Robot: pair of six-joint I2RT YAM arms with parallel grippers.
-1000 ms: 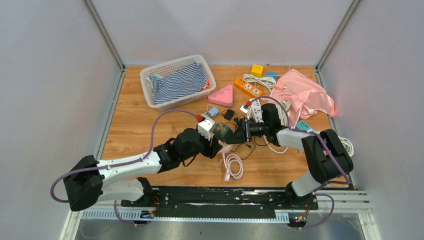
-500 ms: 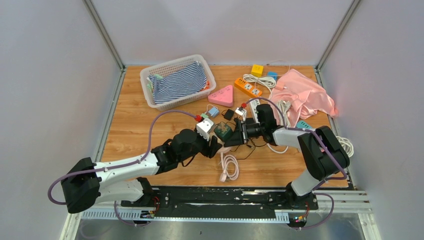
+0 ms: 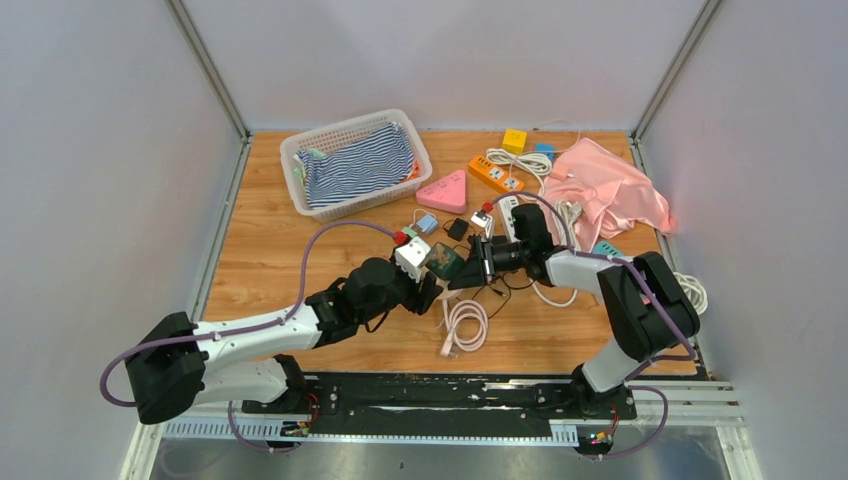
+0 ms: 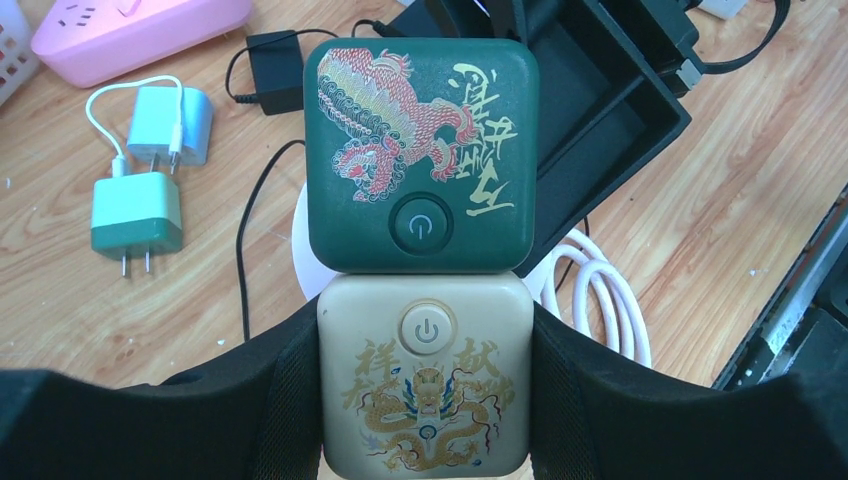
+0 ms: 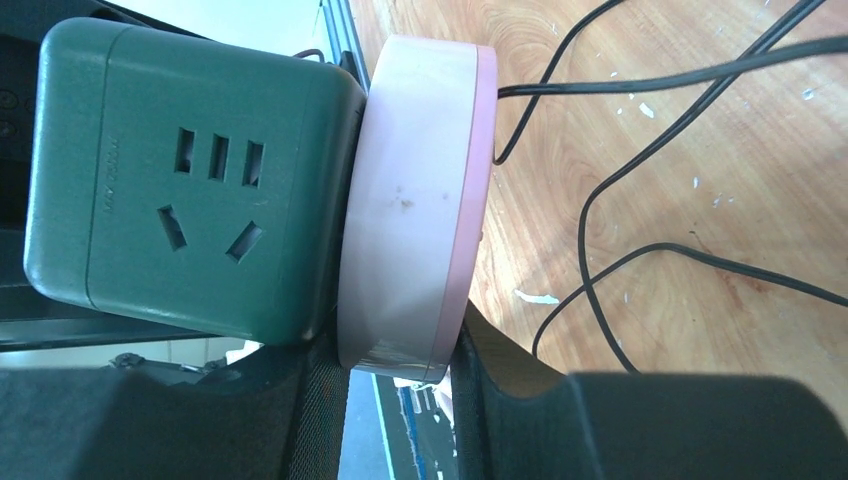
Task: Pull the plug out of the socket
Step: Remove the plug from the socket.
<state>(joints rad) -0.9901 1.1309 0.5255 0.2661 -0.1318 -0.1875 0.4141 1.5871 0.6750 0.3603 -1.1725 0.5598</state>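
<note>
- Nearest the arm bases: a white cable coil (image 3: 465, 325) lies on the wooden table (image 3: 270, 240), just in front of the two grippers.
- Left gripper (image 4: 423, 340): fingers closed on the two sides of a cream cube socket (image 4: 424, 400), which has a gold dragon print and its power button facing the wrist camera. The cube is held firmly between the pads.
- A green cube socket (image 4: 420, 150) with a red-and-gold print sits flush against the far face of the cream cube. The two touch with no visible gap.
- A pink round plug (image 5: 410, 200) is pressed flat against one side face of the green cube, next to the face with the socket holes. It is seated on the socket, above mid-table.
- Right gripper (image 5: 398, 355): reaches in from the opposite side. Its fingers lie on both flat faces of the pink round plug at its lower edge, pinching it.
- Just beyond, on the table: a white-and-green charger (image 4: 137, 212), a light blue charger (image 4: 170, 125) and a black adapter (image 4: 275, 68) with thin black leads.
- Farther back: a pink triangular socket (image 3: 444, 192) and an orange power strip (image 3: 496, 175).
- Far left: a white basket (image 3: 292, 175) holding a striped cloth (image 3: 355, 165).
- Far right: a yellow cube (image 3: 514, 139) and a crumpled pink cloth (image 3: 610, 190).
</note>
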